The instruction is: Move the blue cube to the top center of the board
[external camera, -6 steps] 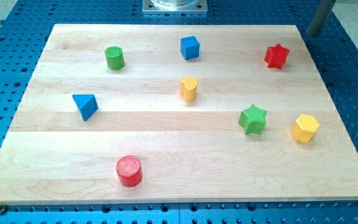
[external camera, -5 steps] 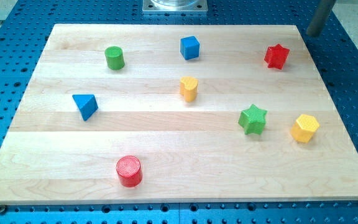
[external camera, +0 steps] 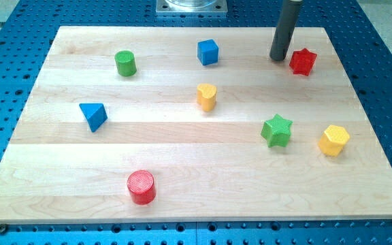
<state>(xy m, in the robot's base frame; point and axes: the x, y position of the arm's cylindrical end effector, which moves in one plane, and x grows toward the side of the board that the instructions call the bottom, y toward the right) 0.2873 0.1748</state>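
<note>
Since the earlier frame my tip (external camera: 278, 58) has swung in from off the board's corner — no claw on this rod — landing just beside the red star (external camera: 303, 61), at its 9 o'clock. Blue cube (external camera: 208, 52) already sits near top center; approach step, next a gentle nudge toward 12.

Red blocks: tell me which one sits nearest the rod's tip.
The red star, just right of my tip near the view's top; the red cylinder sits far off at the bottom.
</note>
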